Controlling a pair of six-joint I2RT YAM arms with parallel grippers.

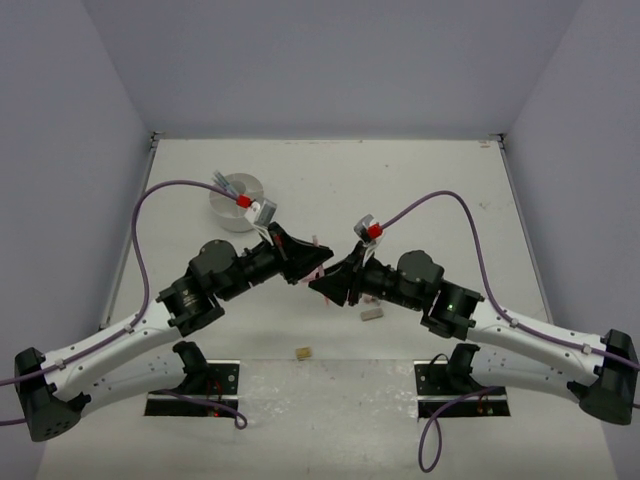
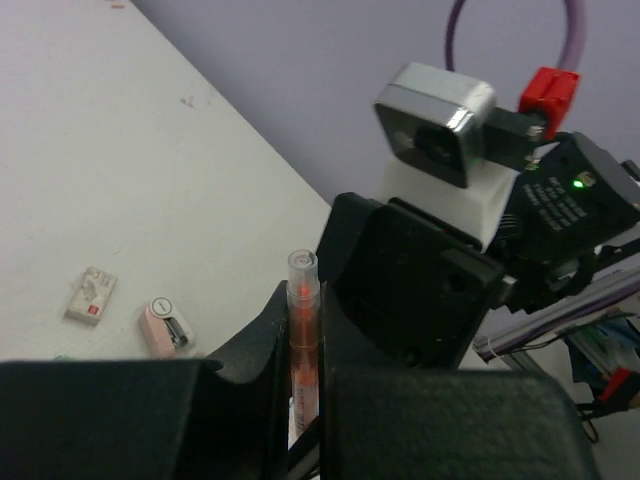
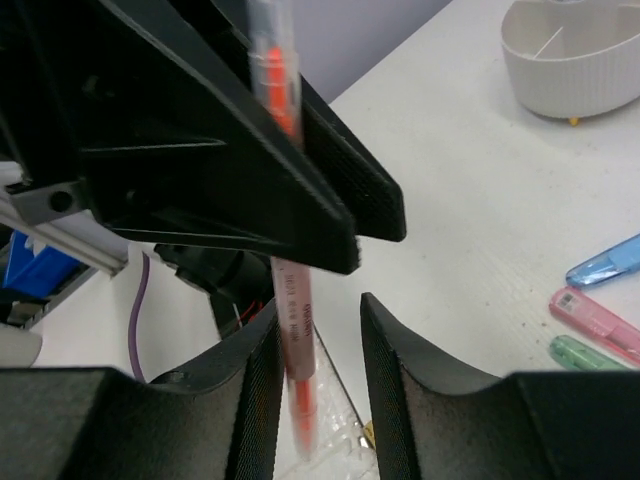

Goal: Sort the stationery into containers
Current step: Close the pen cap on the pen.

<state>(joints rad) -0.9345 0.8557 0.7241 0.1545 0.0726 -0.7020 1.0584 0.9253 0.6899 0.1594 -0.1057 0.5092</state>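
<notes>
My left gripper [image 1: 303, 265] is shut on a red pen [image 2: 301, 335], which stands up between its jaws in the left wrist view. My right gripper [image 1: 321, 284] faces it tip to tip over the table's middle. In the right wrist view the right gripper [image 3: 318, 325] is open, and the pen's lower end [image 3: 293, 330] hangs between its fingers, close against the left finger [image 3: 255, 390]. The white tub [image 1: 237, 201] stands at the back left and also shows in the right wrist view [image 3: 575, 55].
Blue [image 3: 610, 262], pink [image 3: 595, 316] and green [image 3: 586, 353] clip pieces lie on the table under the grippers. A beige eraser [image 1: 372, 314] and a tan eraser [image 1: 301, 351] lie nearer the front. A pink clip [image 2: 166, 326] lies beside the eraser [image 2: 90, 296].
</notes>
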